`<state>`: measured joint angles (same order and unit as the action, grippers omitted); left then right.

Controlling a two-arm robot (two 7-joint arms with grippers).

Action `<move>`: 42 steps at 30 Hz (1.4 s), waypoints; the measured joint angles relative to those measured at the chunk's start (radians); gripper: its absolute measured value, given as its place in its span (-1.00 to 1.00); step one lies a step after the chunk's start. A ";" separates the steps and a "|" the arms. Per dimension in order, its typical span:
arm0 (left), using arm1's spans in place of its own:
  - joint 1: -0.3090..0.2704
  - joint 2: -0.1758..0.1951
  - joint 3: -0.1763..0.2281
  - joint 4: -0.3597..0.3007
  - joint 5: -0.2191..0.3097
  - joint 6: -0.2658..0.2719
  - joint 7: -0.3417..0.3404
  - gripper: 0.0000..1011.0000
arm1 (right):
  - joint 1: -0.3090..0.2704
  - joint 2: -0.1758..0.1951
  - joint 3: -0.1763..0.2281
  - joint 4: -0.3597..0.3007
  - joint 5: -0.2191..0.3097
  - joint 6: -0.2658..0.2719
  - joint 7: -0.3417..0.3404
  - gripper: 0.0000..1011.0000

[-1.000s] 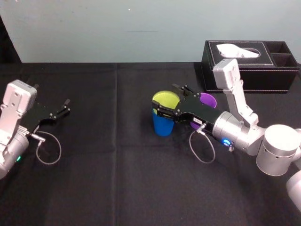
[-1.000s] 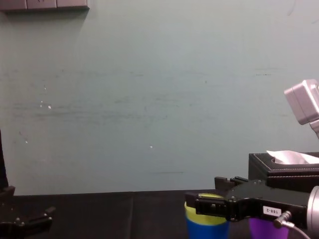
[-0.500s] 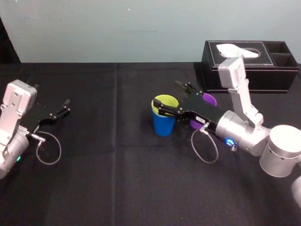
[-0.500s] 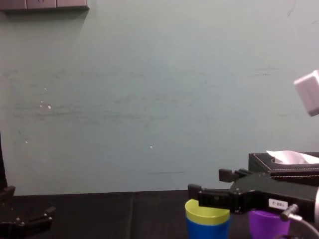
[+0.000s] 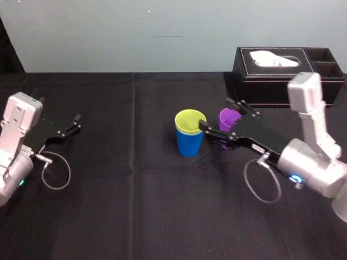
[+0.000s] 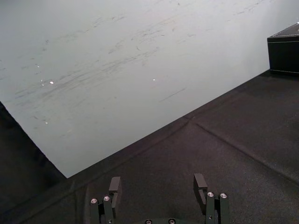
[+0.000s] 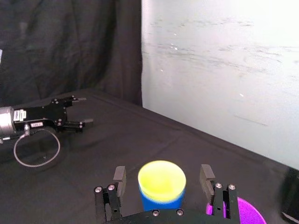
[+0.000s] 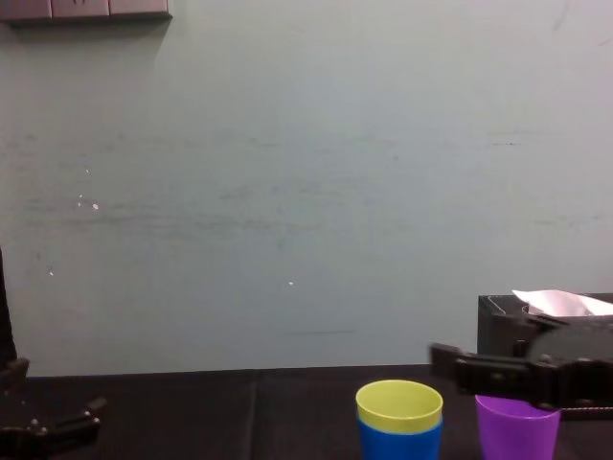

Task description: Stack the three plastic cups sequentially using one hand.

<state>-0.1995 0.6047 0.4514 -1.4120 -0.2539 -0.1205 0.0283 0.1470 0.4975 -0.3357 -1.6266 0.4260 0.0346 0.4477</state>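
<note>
The yellow-green cup (image 5: 191,120) sits nested inside the blue cup (image 5: 189,144), upright at the table's middle. The purple cup (image 5: 227,117) stands alone just right of them, partly covered by my right gripper (image 5: 215,114). That gripper is open and holds nothing; its fingertips hover just right of the stack. The right wrist view looks past the open fingers at the yellow-green cup (image 7: 161,179), the blue cup (image 7: 158,204) and the purple cup (image 7: 244,213). From the chest, the stacked pair (image 8: 398,406) and the purple cup (image 8: 517,427) stand side by side. My left gripper (image 5: 76,122) rests open at the far left.
A black tissue box (image 5: 287,76) stands at the back right, behind the purple cup. The black tablecloth (image 5: 130,206) lies bare between the two arms and in front of the cups. A pale wall (image 8: 287,192) rises behind the table.
My right gripper has let go of the yellow-green cup and drawn back to the right and toward me. The yellow-green cup stays seated in the blue one. The left arm is still.
</note>
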 joint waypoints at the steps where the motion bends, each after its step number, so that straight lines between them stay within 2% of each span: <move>1: 0.000 0.000 0.000 0.000 0.000 0.000 0.000 1.00 | -0.028 0.015 0.016 -0.020 0.009 0.002 -0.007 0.98; 4: 0.000 0.000 0.000 0.000 0.000 0.000 0.000 1.00 | -0.078 0.037 0.042 -0.051 0.031 0.004 -0.012 0.98; 8: 0.000 0.000 0.000 0.000 0.000 0.000 0.000 1.00 | -0.131 0.053 0.064 -0.060 0.047 0.004 -0.024 0.98; 17: 0.000 0.000 0.000 0.000 0.000 0.000 0.000 1.00 | -0.194 0.062 0.083 -0.040 0.024 0.013 -0.066 0.98; 28: 0.000 0.000 0.000 0.000 0.000 0.000 0.000 1.00 | -0.182 0.039 0.089 0.010 -0.020 0.030 -0.093 0.98; 34: 0.000 0.000 0.000 0.000 0.000 0.000 0.000 1.00 | -0.140 0.001 0.083 0.053 -0.063 0.031 -0.115 0.98; 42: 0.000 0.000 0.000 0.000 0.000 0.000 0.000 1.00 | -0.114 -0.055 0.088 0.082 -0.090 0.032 -0.146 0.98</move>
<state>-0.1995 0.6047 0.4514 -1.4120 -0.2539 -0.1205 0.0283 0.0331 0.4429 -0.2472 -1.5451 0.3360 0.0665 0.3022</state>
